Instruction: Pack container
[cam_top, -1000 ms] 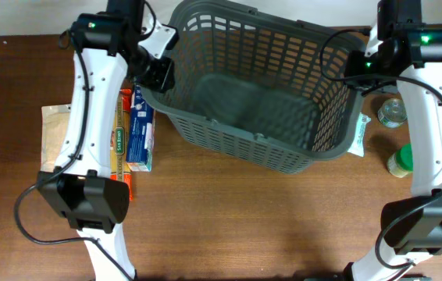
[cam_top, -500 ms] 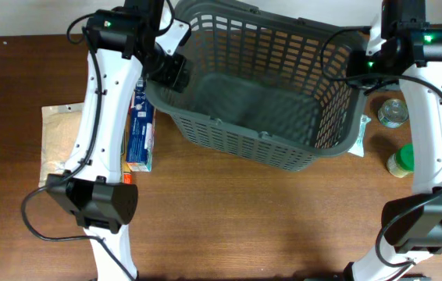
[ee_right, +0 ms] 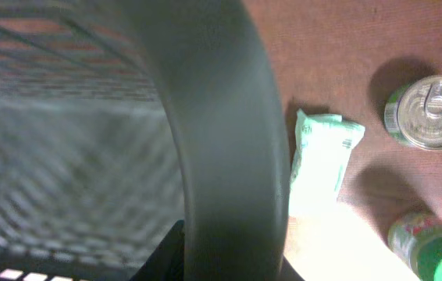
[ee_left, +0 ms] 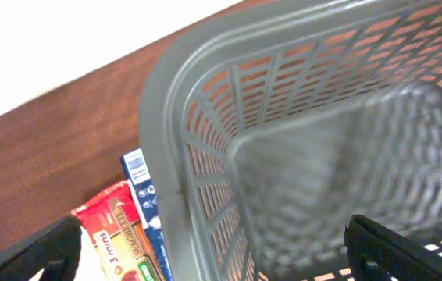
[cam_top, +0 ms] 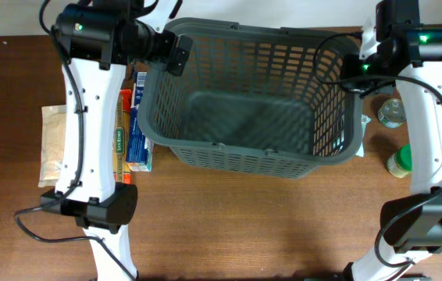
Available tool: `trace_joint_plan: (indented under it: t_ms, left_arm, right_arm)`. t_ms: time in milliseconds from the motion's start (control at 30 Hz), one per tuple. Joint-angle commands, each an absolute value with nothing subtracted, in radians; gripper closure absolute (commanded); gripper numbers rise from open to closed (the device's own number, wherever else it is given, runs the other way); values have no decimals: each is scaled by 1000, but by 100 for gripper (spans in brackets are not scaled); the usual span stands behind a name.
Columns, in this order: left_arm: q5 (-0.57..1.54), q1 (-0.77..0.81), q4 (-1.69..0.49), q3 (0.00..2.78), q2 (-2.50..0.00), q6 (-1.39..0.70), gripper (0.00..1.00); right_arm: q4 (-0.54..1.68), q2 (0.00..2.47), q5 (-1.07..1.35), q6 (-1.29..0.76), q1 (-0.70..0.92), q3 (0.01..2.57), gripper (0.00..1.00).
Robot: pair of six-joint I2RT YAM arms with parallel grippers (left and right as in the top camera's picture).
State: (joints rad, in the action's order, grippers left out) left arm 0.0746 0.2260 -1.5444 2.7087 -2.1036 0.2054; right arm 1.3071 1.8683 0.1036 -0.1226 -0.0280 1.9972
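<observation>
Overhead, you have the container standing level on the worktop, close to the far edge and between your two arms; your left gripper hangs at its far-left corner with the jaws spread wide; the left wrist view shows one finger at each bottom corner of the frame, with the rounded corner of the rim between them and apart from both. Your right gripper sits on the rim at the far-right corner, pinching it; in the right wrist view the rim runs straight down into the jaws; one dark finger lies against its inner face, and the other is hidden.

Off the container's left side, toward the worktop's left edge, you have a blue box with its long side just under the rim; next out is a red packet; farthest out lies a tan pouch. Off the right side a pale green packet lies against the wall; a tin can stands near it, and a green-lidded jar stands just nearer the near edge than the can.
</observation>
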Motion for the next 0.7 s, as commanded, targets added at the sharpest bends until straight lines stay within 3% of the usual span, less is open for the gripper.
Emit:
trace_joint_plan:
  t_ms: [0,333,433,667]
  left_arm:
    - [54,220,-1554,2733,-2071,195,1]
    - [53,220,-1575,2733,-2053,196,1]
    - [2,220,-1574,2733,-2051,195,1]
    - [-1,214,-1525,2733,-2011,196,1]
  right_arm:
    - [1273,1873,124,-109,-20,2004,79]
    - [1174,1873,136,-109,-20,2004,79]
    - [1175,1872,171,-108,-21,2019,60]
    - [1224,1847,185,-107,-23,2176,38]
